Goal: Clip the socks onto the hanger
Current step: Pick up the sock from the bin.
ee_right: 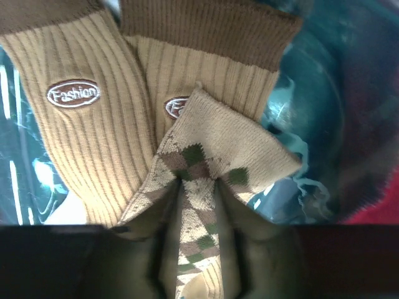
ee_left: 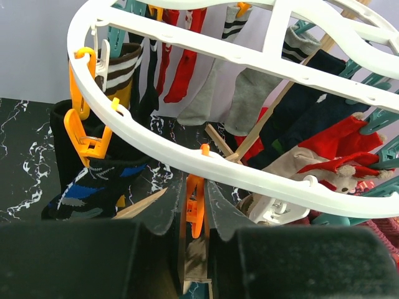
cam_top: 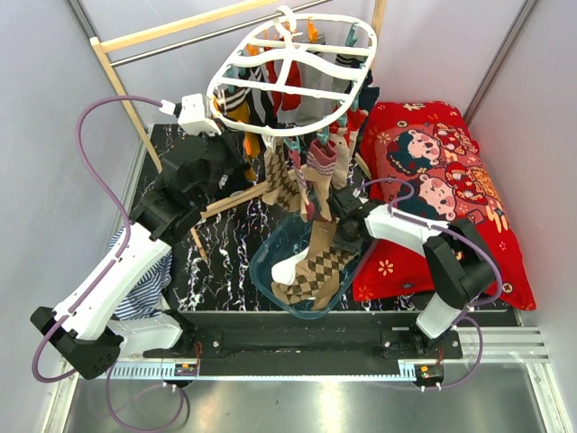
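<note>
The right gripper [ee_right: 198,249] pinches an argyle sock [ee_right: 215,143] at lower centre. The left gripper [ee_left: 191,227], jaws narrow, flanks an orange clip [ee_left: 194,205] under the hanger [ee_left: 162,146] rim at centre frame. Whether it squeezes the clip cannot be told.

Bright, even light; both wrist views blur up close.

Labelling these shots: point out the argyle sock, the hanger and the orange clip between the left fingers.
Argyle sock [ee_right: 209,140]: right wrist view, patterned fold.
Hanger [ee_left: 156,146]: left wrist view, near rim.
Orange clip [ee_left: 194,205]: left wrist view, clip body.
</note>
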Robot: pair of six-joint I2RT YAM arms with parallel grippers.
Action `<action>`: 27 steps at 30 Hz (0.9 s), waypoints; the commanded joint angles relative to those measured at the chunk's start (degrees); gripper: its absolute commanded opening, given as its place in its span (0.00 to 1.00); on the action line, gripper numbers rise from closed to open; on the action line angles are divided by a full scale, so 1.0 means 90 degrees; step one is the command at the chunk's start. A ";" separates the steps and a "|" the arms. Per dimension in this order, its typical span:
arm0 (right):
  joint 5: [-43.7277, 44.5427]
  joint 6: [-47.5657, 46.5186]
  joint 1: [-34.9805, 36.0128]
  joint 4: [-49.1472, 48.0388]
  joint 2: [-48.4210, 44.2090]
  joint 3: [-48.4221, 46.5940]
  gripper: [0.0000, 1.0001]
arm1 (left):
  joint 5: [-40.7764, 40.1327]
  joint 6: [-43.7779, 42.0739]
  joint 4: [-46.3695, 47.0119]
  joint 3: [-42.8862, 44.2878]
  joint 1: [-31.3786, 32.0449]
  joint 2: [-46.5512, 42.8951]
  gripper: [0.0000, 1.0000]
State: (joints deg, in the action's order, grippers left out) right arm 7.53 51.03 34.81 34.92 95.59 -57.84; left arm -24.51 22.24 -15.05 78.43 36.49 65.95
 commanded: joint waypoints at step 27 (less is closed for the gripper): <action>-0.1039 -0.6651 0.1277 -0.0716 -0.3658 -0.0906 0.00 | -0.0343 -0.0137 -0.0154 0.0533 0.0018 -0.0199 0.00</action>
State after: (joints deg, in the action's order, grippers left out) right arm 3.86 9.19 42.57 32.82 64.25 -60.47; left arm -25.56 21.63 -17.17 79.94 36.49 65.60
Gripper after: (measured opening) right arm 0.011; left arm 0.143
